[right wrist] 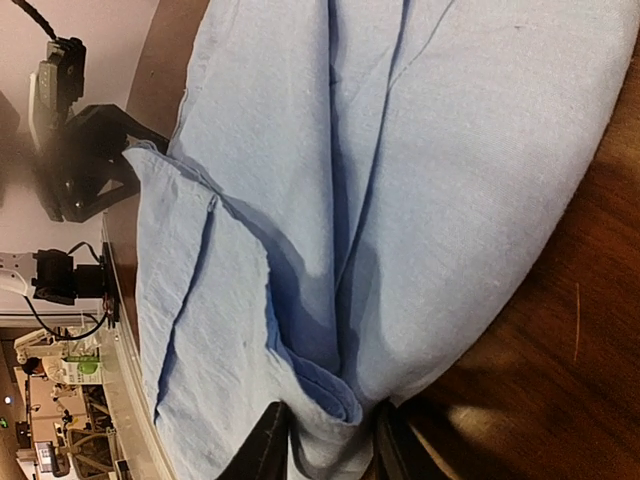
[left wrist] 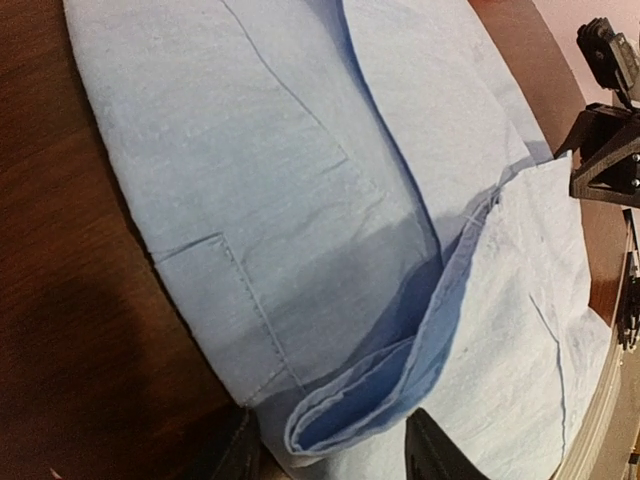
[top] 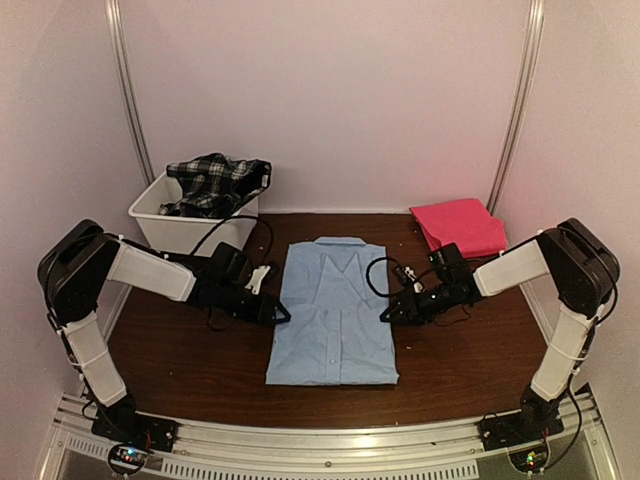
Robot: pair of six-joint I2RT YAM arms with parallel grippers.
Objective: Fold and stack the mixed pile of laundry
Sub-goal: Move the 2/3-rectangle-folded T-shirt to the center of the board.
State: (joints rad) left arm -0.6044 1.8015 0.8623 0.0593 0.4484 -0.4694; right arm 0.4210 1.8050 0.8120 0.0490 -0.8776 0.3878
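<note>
Light blue shirt [top: 335,320] lies flat mid-table [top: 200,370], a gripper at each side edge.
Far L: plaid garment [top: 215,182] heaped in white tub [top: 150,225]. L gripper [top: 283,313] at shirt's L edge, jaws apart w/ hem between, not pinched. R gripper [top: 385,315] at R edge, cloth fills the narrow gap; can't tell if clamped. Far R: pink-red cloth [top: 458,226], folded flat.

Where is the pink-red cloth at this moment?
In the top view the pink-red cloth lies folded at the far right corner of the table, apart from the light blue shirt at the centre.
</note>
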